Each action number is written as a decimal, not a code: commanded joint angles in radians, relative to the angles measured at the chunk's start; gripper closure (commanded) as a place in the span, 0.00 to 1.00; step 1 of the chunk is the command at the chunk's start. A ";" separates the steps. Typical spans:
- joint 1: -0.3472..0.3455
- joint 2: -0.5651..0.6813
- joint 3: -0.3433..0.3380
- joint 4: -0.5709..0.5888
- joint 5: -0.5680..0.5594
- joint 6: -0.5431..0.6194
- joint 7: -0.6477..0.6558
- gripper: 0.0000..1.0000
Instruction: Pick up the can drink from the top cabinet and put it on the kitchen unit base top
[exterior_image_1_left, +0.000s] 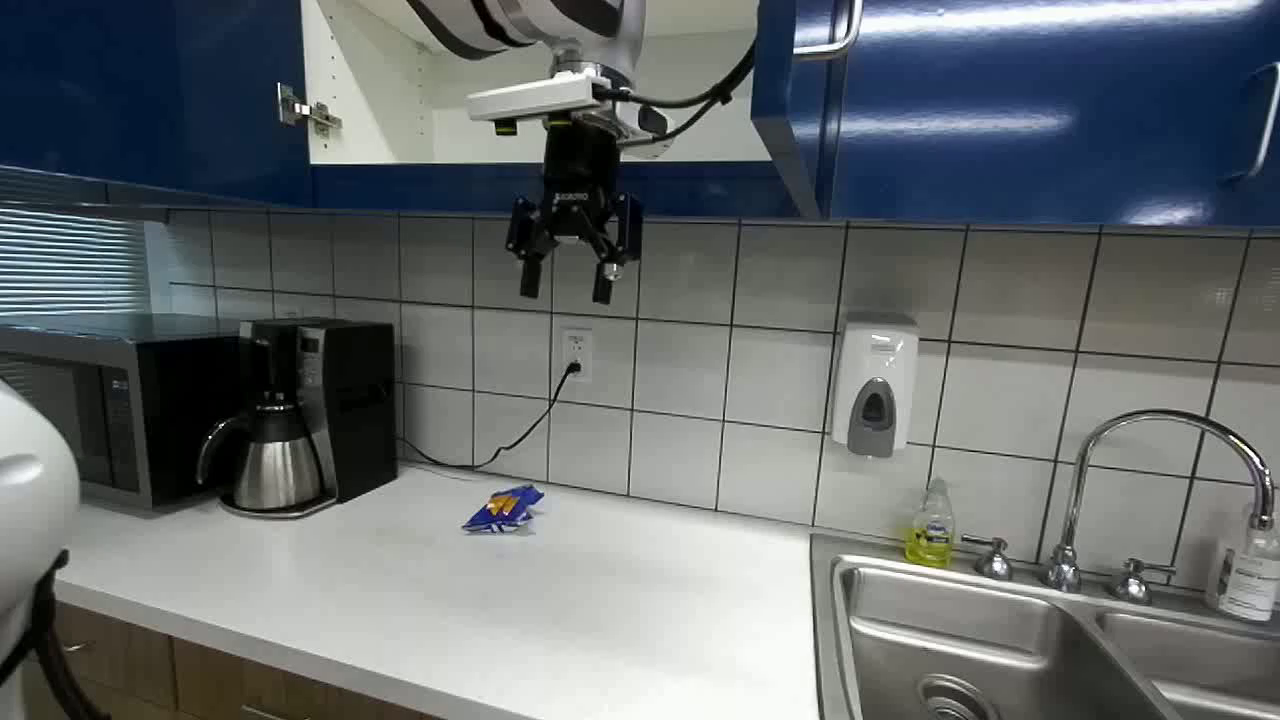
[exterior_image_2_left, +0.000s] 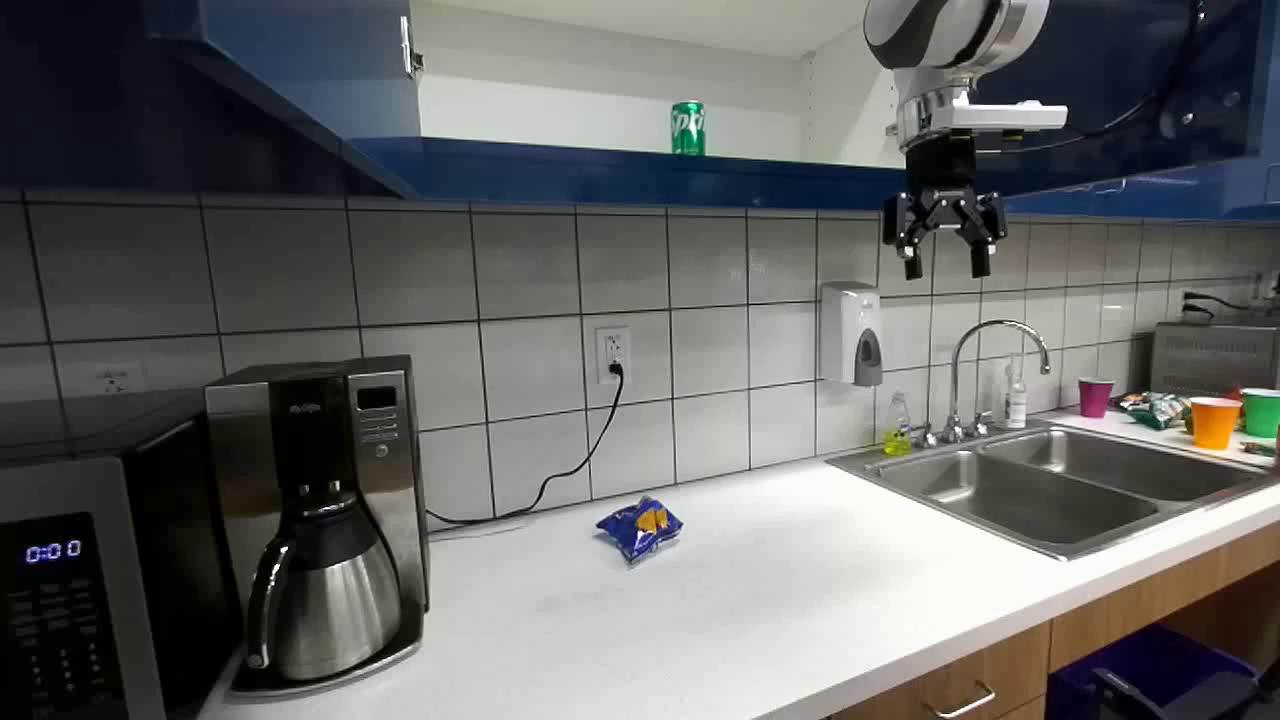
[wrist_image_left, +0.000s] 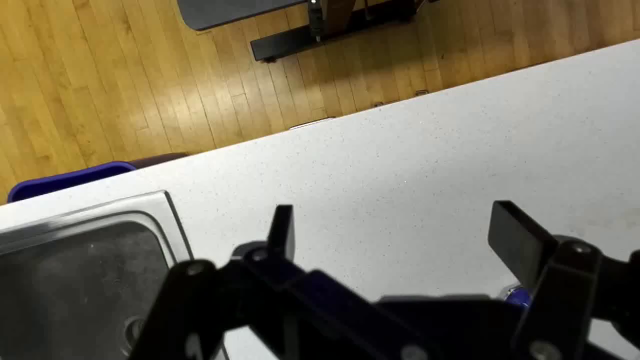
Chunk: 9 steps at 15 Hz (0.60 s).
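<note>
green drink can (exterior_image_2_left: 688, 130) stood upright in the top cabinet (exterior_image_2_left: 560, 170), seen above its blue lower edge in an exterior view; doors (exterior_image_2_left: 310, 70) were swung out. jaws pointed down, spread wide, well apart from the can and lower than it, above the counter (exterior_image_2_left: 760, 580); wrist view showed white counter between the fingertips (wrist_image_left: 522, 245). arm (exterior_image_2_left: 945, 35) hung from the top in both exterior views. blue-and-yellow packet (exterior_image_1_left: 503, 508) lay on the counter between coffee maker (exterior_image_1_left: 360, 420) and sink (exterior_image_1_left: 828, 600), nearer the coffee maker; soap dispenser (exterior_image_1_left: 876, 360) hung on the tiled wall (exterior_image_1_left: 680, 370).
</note>
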<state>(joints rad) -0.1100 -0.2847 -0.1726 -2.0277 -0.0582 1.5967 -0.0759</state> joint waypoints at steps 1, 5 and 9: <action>-0.008 0.001 0.007 0.002 0.002 -0.001 -0.002 0.00; 0.002 -0.012 0.019 0.030 0.011 -0.003 -0.001 0.00; 0.013 -0.008 0.030 0.071 0.018 -0.015 -0.002 0.00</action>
<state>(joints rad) -0.0993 -0.2889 -0.1567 -1.9928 -0.0511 1.5990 -0.0759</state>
